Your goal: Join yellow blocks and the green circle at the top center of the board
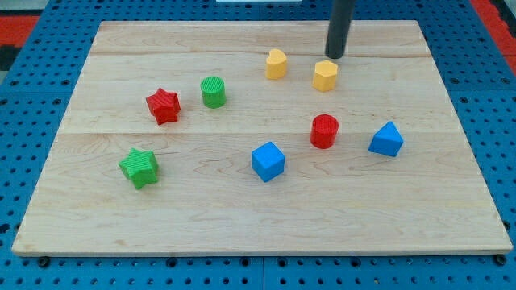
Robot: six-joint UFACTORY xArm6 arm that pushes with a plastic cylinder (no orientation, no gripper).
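Note:
My tip [334, 56] rests on the board near the view's top, just above and slightly right of the yellow hexagon block [326, 76], close to it. A second yellow block, heart-like in shape [276, 64], stands to the left of the hexagon with a gap between them. The green circle [213, 92] stands further left and a little lower, apart from both yellow blocks.
A red star [164, 105] sits left of the green circle. A green star [139, 167] lies at the lower left. A blue cube [268, 161], a red cylinder [324, 131] and a blue block [386, 140] lie mid-board. The wooden board [443, 217] sits on blue pegboard.

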